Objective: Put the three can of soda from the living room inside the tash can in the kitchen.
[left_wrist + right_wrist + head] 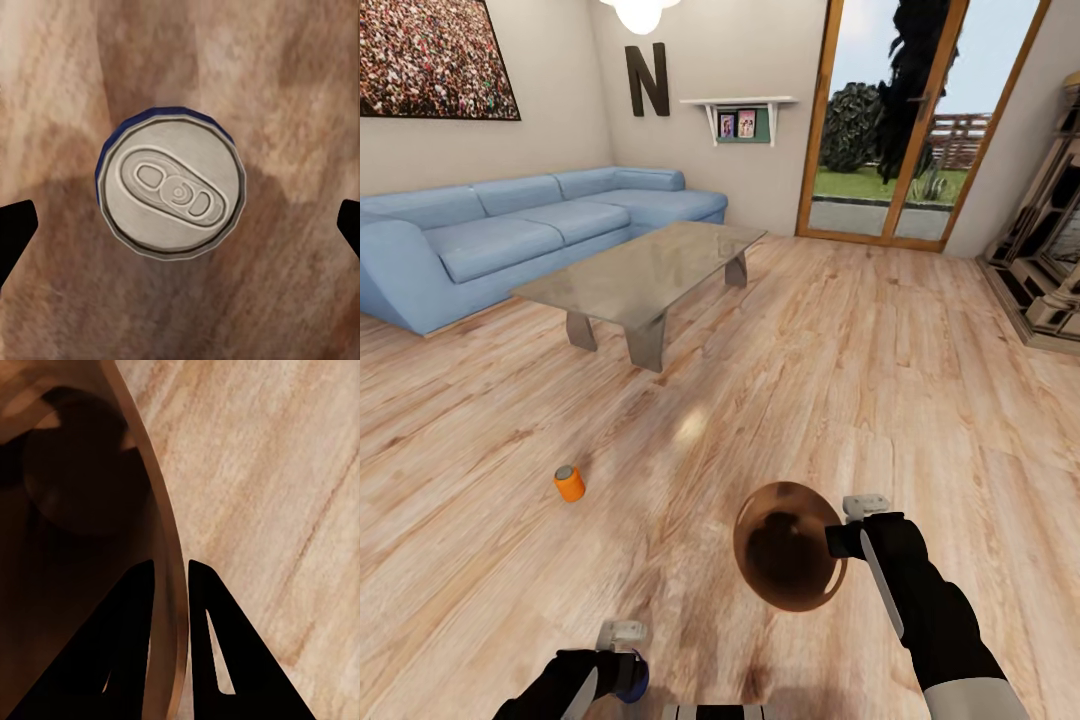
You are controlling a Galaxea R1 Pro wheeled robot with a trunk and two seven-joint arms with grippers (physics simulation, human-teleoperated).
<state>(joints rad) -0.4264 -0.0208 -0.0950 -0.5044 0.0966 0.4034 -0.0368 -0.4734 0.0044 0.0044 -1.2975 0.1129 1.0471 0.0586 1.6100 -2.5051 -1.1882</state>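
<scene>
Two grippers worked above pale wood-grain floor (880,350).
Right gripper (171,566) pinched smooth copper-brown round bin (788,546) wall; left gripper (180,225) spread wide over blue-sided grey-topped can (171,192).

Room layout:
- Long blue corner sofa (530,235): far left, against the wall.
- Glass-topped coffee table (645,275): just before the sofa.
- Orange soda can with grey top (569,484): upright on the light wood floor (840,380), nearer than the table, left of centre.
- Round copper-brown bin (788,546): right of that can, rim pinched by the right gripper (848,541).
- Blue-sided can (171,192): on the floor between the spread fingers of the left gripper (622,655).
</scene>
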